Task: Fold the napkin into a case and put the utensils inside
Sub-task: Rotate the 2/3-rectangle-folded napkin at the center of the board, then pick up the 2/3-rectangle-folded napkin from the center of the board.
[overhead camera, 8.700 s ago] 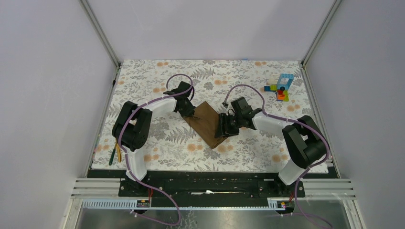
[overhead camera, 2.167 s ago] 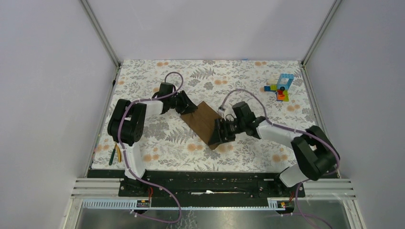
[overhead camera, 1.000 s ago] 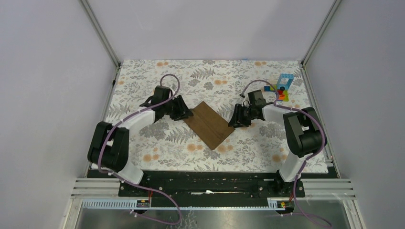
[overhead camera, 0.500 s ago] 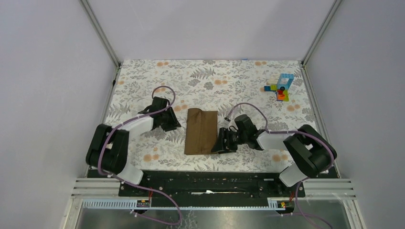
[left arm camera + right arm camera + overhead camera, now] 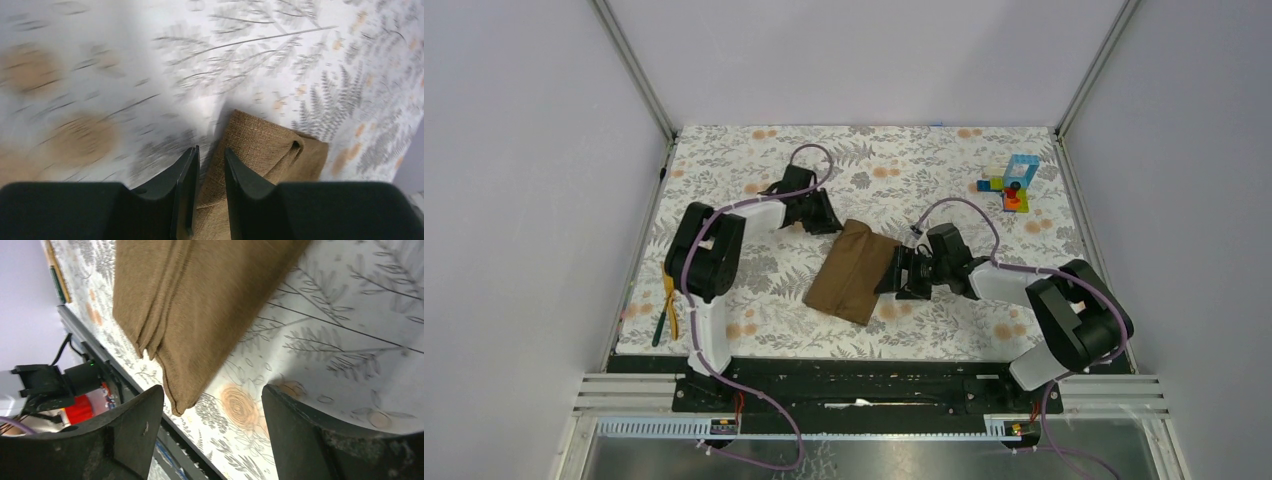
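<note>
At the middle of the counter (image 5: 944,165) lies the napkin (image 5: 852,270), set askew, with the utensils (image 5: 669,300) well apart from it at the counter's left edge. The fold looks unfinished to me, so the thing to get right is the grip. Take one clean edge, either all the layers or only the top one, but by intent. Lift it little, and lay it over squarely so a pocket is left open at one end for the utensils. The left fingers (image 5: 185,175) are narrow, right at the napkin's far corner. The view there is smeared, and I cannot tell whether they nip cloth or merely stand over it. The right fingers (image 5: 135,435) are spread wide and hold nothing, just beside the napkin's right edge near its lower corner. The napkin itself is plain brown, matte and coarse-woven, doubled into a longish band. Its layers show staggered at the near end, and a loose loop puckers at the far corner.
</note>
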Controlling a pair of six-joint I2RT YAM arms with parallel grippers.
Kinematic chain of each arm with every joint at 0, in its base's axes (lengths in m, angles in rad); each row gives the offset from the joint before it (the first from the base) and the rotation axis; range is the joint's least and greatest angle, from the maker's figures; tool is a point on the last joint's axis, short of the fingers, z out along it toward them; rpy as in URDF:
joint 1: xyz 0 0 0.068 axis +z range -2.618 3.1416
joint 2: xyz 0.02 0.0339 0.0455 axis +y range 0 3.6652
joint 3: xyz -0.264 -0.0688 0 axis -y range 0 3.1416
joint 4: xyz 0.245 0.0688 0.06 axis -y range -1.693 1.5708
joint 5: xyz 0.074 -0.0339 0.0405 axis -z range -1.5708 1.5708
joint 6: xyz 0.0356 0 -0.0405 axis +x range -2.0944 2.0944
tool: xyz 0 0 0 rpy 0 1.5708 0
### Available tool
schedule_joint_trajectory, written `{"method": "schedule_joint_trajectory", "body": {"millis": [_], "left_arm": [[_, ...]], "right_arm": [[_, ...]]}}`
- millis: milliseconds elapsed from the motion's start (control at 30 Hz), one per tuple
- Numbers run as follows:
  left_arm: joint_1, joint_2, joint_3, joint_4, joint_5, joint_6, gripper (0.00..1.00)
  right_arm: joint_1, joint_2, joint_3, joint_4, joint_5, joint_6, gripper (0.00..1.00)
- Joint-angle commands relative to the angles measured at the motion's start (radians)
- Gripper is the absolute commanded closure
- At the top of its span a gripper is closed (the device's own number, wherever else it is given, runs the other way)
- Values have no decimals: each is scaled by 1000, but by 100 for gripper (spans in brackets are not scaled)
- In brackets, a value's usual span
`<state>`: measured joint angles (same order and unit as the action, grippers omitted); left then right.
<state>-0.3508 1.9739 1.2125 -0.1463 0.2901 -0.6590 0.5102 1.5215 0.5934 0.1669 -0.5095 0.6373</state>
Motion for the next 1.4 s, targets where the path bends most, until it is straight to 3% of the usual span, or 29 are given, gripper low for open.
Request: {"method": "schedule_joint_trajectory", "body": {"millis": [0, 67, 167, 300, 433, 600, 733, 867, 1000, 1267, 1367], "left_arm": [[-85, 124, 110, -12, 153, 44, 70], [-112, 146, 152, -30, 165, 57, 70], [-121, 103, 175, -118, 23, 102, 65], [-122, -66, 166, -263, -228, 153, 44], [-140, -251, 58, -290, -269, 153, 33], [-336, -430, -114, -292, -268, 148, 27], [-559, -496, -162, -393, -396, 124, 26], [-720, -470, -132, -536, -501, 72, 27], [-817, -379, -100, -582, -534, 58, 37], [-875, -201, 5, -604, -613, 83, 62], [-876, -180, 36, -617, -633, 88, 64]], "right_arm": [[45, 72, -1, 120, -39, 75, 22], [66, 80, 3, 140, -37, 97, 22], [66, 28, 5, 89, -6, 74, 21], [48, -91, 50, -178, 141, -61, 15], [-72, -167, 40, -294, 151, -139, 12], [-225, -188, 70, -371, 109, -198, 11], [-285, -181, 96, -401, 114, -227, 10], [-338, -154, 103, -407, 89, -234, 10], [-345, -142, 90, -379, 62, -223, 10], [-344, -160, 69, -380, 45, -227, 10], [-345, -165, 61, -380, 38, -229, 10]]}}
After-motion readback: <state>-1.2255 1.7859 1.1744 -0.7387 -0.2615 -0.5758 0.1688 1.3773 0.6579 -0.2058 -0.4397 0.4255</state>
